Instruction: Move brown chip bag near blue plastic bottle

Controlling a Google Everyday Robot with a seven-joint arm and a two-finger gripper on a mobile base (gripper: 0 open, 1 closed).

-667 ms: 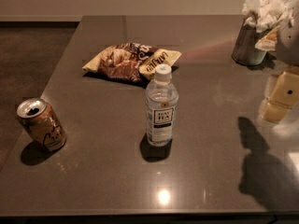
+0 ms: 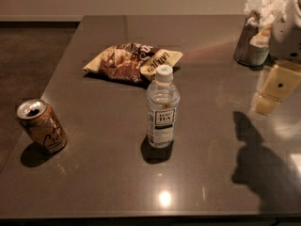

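Observation:
The brown chip bag [image 2: 129, 61] lies flat on the dark table [image 2: 103, 173], at the back centre-left. The blue plastic bottle [image 2: 162, 108] looks clear, with a white cap and a tea label. It stands upright just in front of the bag's right end, a small gap apart. My gripper [image 2: 275, 86] is cream-coloured and hangs over the table's right side, well to the right of the bottle and the bag. It holds nothing that I can see. Its shadow falls on the table below it.
An opened orange-brown drink can [image 2: 42, 126] stands upright at the table's left edge. A dark cup stuffed with white napkins [image 2: 256, 36] stands at the back right, just behind the gripper. The table's left edge borders dark floor.
The gripper has shifted slightly to the left. The bag, the bottle and the can have not moved.

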